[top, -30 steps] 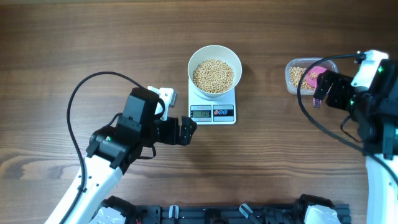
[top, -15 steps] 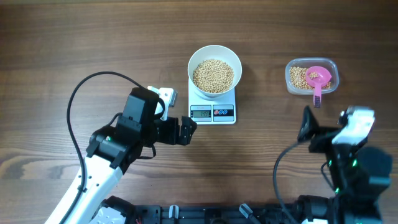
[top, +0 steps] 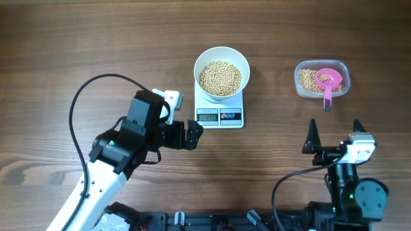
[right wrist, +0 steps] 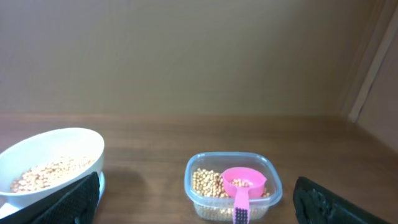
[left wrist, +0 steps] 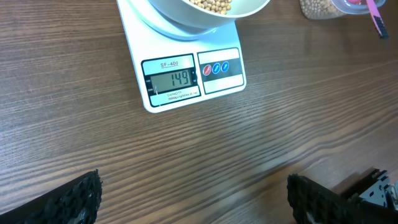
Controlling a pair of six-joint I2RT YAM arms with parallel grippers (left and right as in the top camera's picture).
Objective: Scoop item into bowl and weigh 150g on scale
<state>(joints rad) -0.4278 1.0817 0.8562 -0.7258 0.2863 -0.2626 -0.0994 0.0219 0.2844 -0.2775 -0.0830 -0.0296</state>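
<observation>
Though illegible overhead, scale (left wrist: 193, 73) disp. 149 L-wrist.

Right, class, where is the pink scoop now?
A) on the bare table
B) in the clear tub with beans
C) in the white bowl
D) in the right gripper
B: the pink scoop lies in the clear tub, its handle over the rim.

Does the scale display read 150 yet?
No, the display on the scale shows 149, with the bowl of beans on it.
</observation>
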